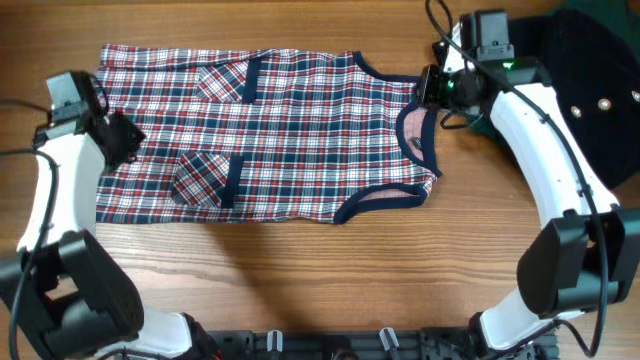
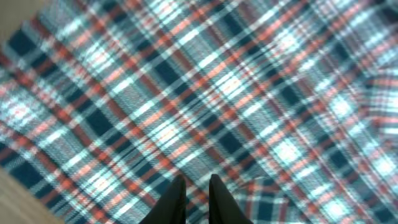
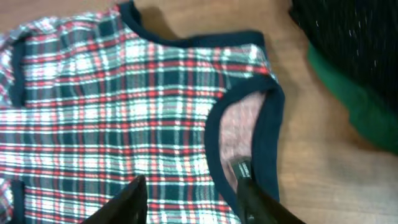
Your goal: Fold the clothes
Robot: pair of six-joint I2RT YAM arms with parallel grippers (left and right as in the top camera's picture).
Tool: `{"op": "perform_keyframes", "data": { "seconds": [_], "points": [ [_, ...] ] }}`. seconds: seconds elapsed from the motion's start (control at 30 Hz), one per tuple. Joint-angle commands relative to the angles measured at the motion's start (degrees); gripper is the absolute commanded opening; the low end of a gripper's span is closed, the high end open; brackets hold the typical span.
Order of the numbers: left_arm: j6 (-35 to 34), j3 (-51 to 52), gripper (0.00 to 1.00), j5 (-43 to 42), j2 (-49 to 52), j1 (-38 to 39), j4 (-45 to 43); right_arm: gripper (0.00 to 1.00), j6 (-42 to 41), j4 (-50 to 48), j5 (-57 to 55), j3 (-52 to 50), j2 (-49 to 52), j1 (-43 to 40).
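Though flat, garment beneath left claw

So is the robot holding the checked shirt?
Right pincer: open over the neck trim of the plaid garment, holding nothing. Left pincer: nearly shut over the plaid, holding nothing.

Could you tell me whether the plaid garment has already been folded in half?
No, the plaid garment lies spread out flat on the table.

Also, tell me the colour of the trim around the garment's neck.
Navy blue trim, clearest in the right wrist view.
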State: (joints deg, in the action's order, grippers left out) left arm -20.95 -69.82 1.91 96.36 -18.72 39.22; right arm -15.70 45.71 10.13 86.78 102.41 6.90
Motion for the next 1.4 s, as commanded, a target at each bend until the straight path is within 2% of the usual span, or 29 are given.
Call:
{"op": "perform_keyframes", "data": {
  "seconds": [0.0, 0.07, 0.1, 0.17, 0.3, 0.37, 0.47, 0.53, 0.7, 0.97, 1.1, 1.37],
  "points": [
    [1.25, -0.74, 0.25, -2.78, -0.57, 4.33, -5.92, 0.68, 2.23, -3.52, 3.91, 0.61, -0.61, 0.35],
    [2.34, -0.76, 0.31, -2.80, -0.57, 8.35, -11.87, 0.83, 2.29, -4.57, 3.87, 0.61, -0.61, 1.99],
    [3.54, -1.25, 0.31, -2.71, -0.57, 10.19, -12.70, 0.89, 3.15, -4.28, 3.85, 0.63, -0.61, 2.84],
    [4.26, -4.59, 0.31, -1.03, -0.57, 12.76, -8.35, 1.00, 3.67, -0.39, 3.23, 3.50, -0.63, 4.09],
    [4.42, -16.17, 0.29, -1.01, 0.72, 12.94, 2.82, 1.00, 5.38, 9.03, 2.56, 15.15, -0.61, 4.09],
    [6.23, -21.92, 0.29, -1.27, 2.40, 12.98, 7.21, 0.99, 6.64, 10.80, 2.08, 18.78, -0.50, 4.09],
    [8.70, -33.00, 0.30, -1.20, 8.28, 13.27, 16.00, 1.00, 7.21, 11.13, 1.92, 20.55, -0.42, 4.09],
    [9.07, -43.12, 0.30, -1.92, 17.46, 13.27, 19.85, 1.00, 9.64, 11.72, 1.95, 20.55, 3.17, 4.33],
    [9.20, -45.57, 0.29, -2.80, 25.77, 13.38, 11.80, 1.00, 11.30, 10.93, 1.90, 20.52, 7.91, 5.90],
    [10.08, -45.57, 0.26, 4.02, 35.17, 13.18, -0.72, 1.00, 11.04, 11.04, 1.49, 20.46, 8.61, 7.89],
    [10.03, -45.57, 0.24, 3.98, 41.31, 12.55, -3.65, 1.00, 11.04, 16.39, -1.70, 20.46, 8.61, 7.89],
    [10.05, -45.55, 0.24, 3.98, 45.31, 11.89, -9.64, 1.00, 9.51, 17.51, -2.89, 20.46, 8.61, 7.89]
  ]
}}
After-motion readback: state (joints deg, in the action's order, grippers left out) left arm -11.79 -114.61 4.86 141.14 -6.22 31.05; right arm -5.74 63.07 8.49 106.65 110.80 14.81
